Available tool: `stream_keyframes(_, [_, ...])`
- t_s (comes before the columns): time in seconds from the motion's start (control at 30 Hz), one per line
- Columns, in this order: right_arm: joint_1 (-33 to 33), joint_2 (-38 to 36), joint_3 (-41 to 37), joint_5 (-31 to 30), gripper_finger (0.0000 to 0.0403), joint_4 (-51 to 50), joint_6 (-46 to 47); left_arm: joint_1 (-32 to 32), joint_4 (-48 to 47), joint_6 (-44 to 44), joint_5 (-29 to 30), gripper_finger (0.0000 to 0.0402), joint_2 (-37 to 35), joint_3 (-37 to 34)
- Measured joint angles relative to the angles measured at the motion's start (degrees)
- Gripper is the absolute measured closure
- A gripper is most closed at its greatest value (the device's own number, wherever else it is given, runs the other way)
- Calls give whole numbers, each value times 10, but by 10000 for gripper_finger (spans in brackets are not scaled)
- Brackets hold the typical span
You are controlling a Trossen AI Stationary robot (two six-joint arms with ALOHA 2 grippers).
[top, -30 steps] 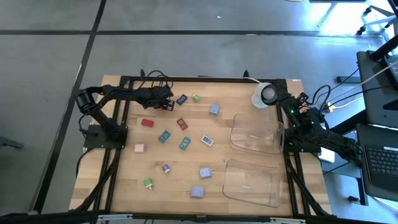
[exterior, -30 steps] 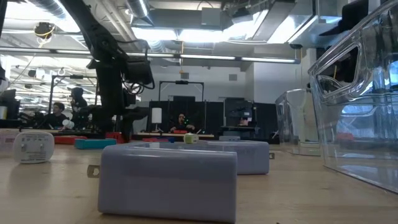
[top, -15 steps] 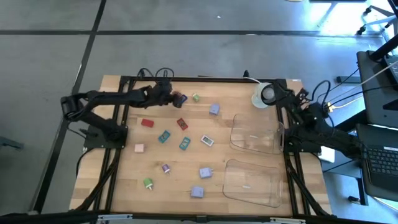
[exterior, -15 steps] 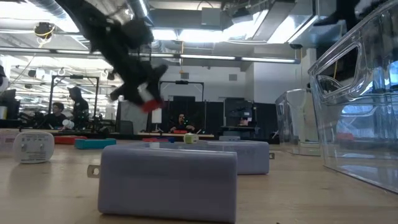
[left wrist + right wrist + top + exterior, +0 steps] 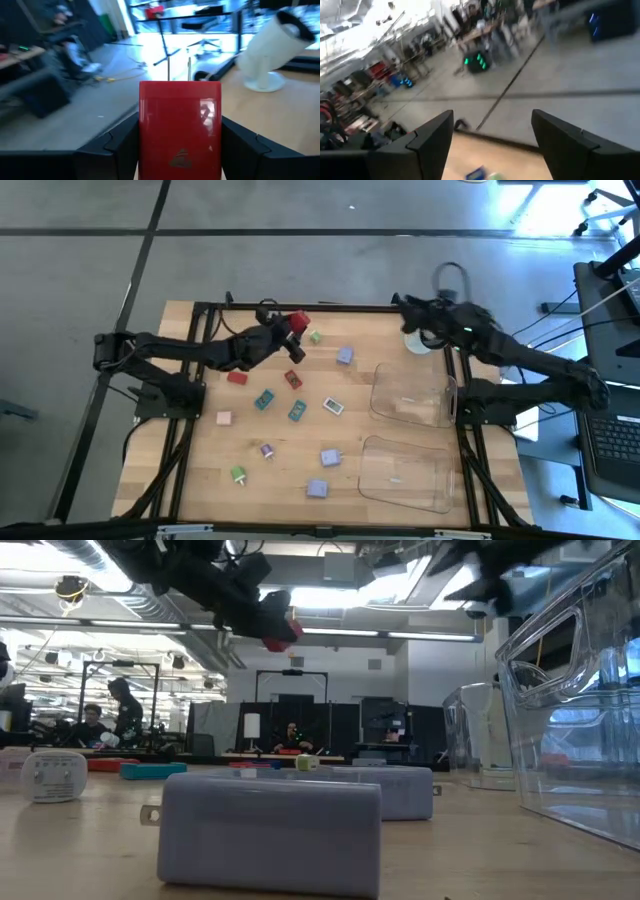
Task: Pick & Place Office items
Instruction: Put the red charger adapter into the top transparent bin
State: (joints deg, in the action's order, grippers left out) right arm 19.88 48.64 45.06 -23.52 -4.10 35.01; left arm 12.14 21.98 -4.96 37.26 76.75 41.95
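Red block (image 5: 180, 127) is being held between the two fingers of the left gripper (image 5: 291, 332), clamped on its side faces and lifted above the table's (image 5: 200, 470) far edge, as is shown against the ceiling in the low view. It is being judged as light, rigid and smooth-skinned, so a flat squeeze across the parallel sides is being favoured over the corners, where slipping is likely. The other small blocks, such as the teal one (image 5: 264, 399) and the lavender one (image 5: 317, 488), are lying scattered on the wood, apart from the clear trays (image 5: 410, 395). The right gripper (image 5: 398, 304) is being carried near the far edge beside the white tilted cylinder on a round stand, its fingers (image 5: 430, 145) apart and holding nothing.
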Motion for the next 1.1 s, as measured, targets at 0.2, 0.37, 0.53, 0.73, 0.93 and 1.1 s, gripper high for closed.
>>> stream_keyframes(0.2, [-4, 131, 55, 108, 130, 0, 49, -29, 1, -3, 42, 190, 9, 0])
stream_keyframes(0.37, [-20, 214, 91, 170, 106, 7, 99, -48, 0, 34, 35, 190, 31, 0])
stream_keyframes(0.53, [-43, 278, 119, 204, 68, 4, 172, -55, 2, 92, -17, 190, 58, 0])
stream_keyframes(0.73, [-75, 345, 137, 231, 53, 6, 191, -58, 2, 174, -102, 190, 97, 0])
stream_keyframes(0.93, [-95, 399, 141, 231, 53, 6, 212, -69, 8, 190, -120, 190, 110, 0])
stream_keyframes(1.1, [-103, 425, 141, 231, 53, 22, 217, -80, 8, 170, -118, 190, 110, 0])
